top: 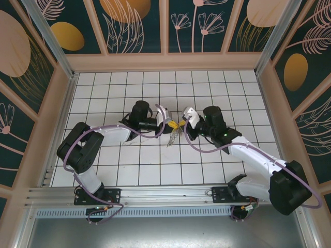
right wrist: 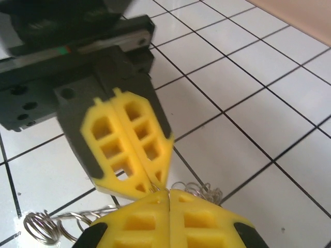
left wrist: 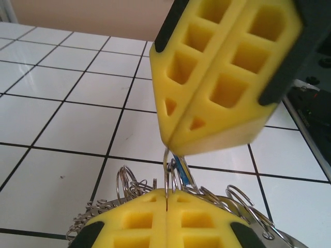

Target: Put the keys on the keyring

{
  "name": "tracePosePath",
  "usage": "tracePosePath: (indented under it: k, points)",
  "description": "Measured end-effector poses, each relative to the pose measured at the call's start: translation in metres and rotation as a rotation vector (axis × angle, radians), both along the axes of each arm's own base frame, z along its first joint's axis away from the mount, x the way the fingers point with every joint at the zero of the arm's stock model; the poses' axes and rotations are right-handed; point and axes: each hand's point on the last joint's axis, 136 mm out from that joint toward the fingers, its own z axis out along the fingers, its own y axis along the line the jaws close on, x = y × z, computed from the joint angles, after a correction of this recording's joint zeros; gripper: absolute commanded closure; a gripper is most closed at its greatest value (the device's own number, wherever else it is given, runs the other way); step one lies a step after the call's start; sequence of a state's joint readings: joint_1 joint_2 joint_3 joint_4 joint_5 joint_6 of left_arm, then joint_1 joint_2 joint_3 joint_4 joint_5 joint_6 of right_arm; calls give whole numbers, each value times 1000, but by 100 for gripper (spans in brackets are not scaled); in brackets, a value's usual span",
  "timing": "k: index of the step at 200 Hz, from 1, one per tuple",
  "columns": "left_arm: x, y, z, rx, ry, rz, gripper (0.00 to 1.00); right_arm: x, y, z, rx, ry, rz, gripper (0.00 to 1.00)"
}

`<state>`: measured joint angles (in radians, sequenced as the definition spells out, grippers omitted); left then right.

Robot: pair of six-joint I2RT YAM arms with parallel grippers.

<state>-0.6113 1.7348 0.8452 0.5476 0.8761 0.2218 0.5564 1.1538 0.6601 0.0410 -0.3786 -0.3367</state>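
The left fingers [left wrist: 139, 219] and right fingers [right wrist: 199, 222] meet tip to tip, each pressed together on the thin wire of the keyring [left wrist: 129, 183], which is held over the surface [left wrist: 62, 129]. A blue key [left wrist: 181, 168] hangs there; whether the other keys are threaded on is unclear.

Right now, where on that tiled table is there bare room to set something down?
Free: the tile rows along the back wall, and the near tiles by the front rail. Crowded: the middle, where the left hand and right hand pinch the keyring.
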Motion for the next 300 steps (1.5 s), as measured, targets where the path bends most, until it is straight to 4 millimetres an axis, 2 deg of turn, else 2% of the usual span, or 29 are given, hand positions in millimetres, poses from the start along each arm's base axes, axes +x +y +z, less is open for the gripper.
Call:
tracePosePath:
  k: [22, 73, 87, 106, 121, 133, 174, 207, 232, 260, 281, 300]
  points:
    - [-2, 0, 3, -32, 2, 9, 100, 1, -9, -8, 33, 64, -33, 100]
    - [-2, 0, 9, -69, 3, 14, 100, 2, -10, -11, 80, 126, -41, 97]
    - [-2, 0, 9, -73, 5, 15, 100, 4, -10, -13, 79, 137, -46, 88]
    - [-3, -1, 9, -84, 7, 5, 100, 7, -14, -17, 71, 147, -65, 86]
    - [-6, -2, 12, -99, 0, -12, 100, 12, -21, -19, 59, 142, -96, 77]
    - [-7, -2, 14, -106, -6, -20, 100, 16, -26, -20, 51, 137, -114, 75]
    - [-11, -2, 15, -110, -5, -43, 100, 11, -29, -1, 26, 35, -58, 75]
    - [-13, -2, 12, -100, -7, -55, 100, -3, -16, 22, 11, -65, 110, 80]
    - [-16, -1, 9, -88, 1, -66, 100, -16, -4, 28, -4, -91, 215, 77]
    - [-18, 0, 15, -92, -11, -70, 100, -23, 7, 12, -39, -66, 264, 84]
    - [-20, 1, 14, -86, 0, -73, 100, -23, 7, -5, -56, -35, 253, 85]
    - [-20, 1, 12, -79, 12, -73, 100, -25, 7, -13, -42, -21, 246, 80]
